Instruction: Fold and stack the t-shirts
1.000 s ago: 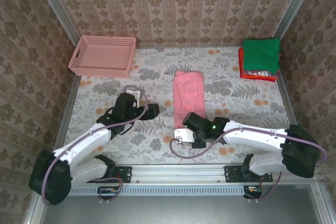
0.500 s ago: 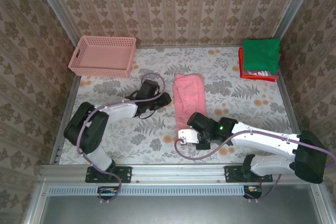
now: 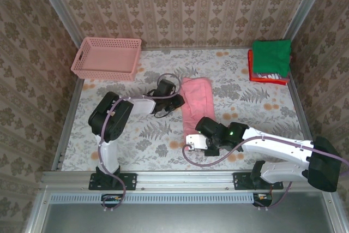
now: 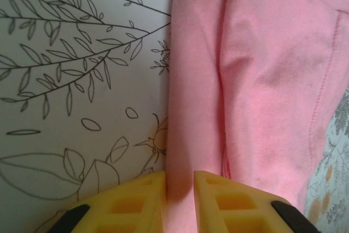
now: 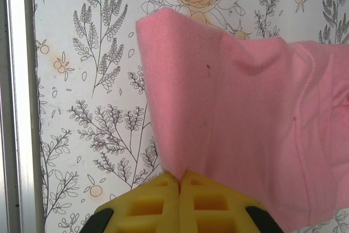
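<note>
A table [image 3: 136, 135] printed with leaves and flowers sits between patterned wallpaper walls [image 3: 185, 4]. From above I see a pink basket [image 3: 106, 58] far left and a green-topped stack of folded shirts [image 3: 270, 61] far right. My wrist cameras bring up seams and stitching. The salmon-pink shirt [image 3: 196, 99] lies mid-table as a long narrow strip. My left gripper [image 4: 179, 175] is closing on its left folded edge, and my right gripper [image 5: 179, 175] is clamped on its near corner.
</note>
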You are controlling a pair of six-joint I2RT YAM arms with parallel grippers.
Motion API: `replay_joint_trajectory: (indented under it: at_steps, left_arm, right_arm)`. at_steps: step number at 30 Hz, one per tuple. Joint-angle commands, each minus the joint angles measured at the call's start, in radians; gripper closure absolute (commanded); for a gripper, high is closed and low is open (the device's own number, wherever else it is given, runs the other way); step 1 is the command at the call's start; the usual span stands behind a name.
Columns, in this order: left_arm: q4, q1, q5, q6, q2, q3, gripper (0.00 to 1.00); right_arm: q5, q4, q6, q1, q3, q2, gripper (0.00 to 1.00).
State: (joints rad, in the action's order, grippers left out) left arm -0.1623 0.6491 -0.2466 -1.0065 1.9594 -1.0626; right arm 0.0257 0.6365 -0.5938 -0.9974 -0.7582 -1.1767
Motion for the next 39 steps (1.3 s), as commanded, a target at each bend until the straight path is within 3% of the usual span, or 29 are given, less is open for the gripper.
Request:
replay_joint_trajectory:
  at_steps: [1, 6, 18, 30, 39]
  left_arm:
    - [-0.003, 0.006, -0.023, -0.018, 0.031, -0.026, 0.83]
    - [-0.004, 0.007, -0.028, -0.014, 0.05, -0.025, 1.0]
    - [0.037, 0.02, -0.098, 0.03, 0.012, 0.085, 1.0]
    - [-0.011, 0.006, -0.153, 0.032, 0.055, 0.117, 1.0]
    - [-0.103, -0.039, -0.234, -0.027, 0.133, 0.12, 1.0]
  right_arm:
    - [-0.018, 0.028, 0.018, 0.006, 0.012, 0.023, 1.0]
    - [-0.029, 0.051, 0.019, 0.006, 0.0, 0.024, 1.0]
    - [-0.074, 0.231, 0.01, 0.011, -0.132, 0.041, 1.0]
    - [0.02, 0.273, -0.214, 0.241, -0.415, -0.249, 1.0]
    - [-0.027, 0.195, -0.297, 0.4, -0.595, -0.44, 1.0]
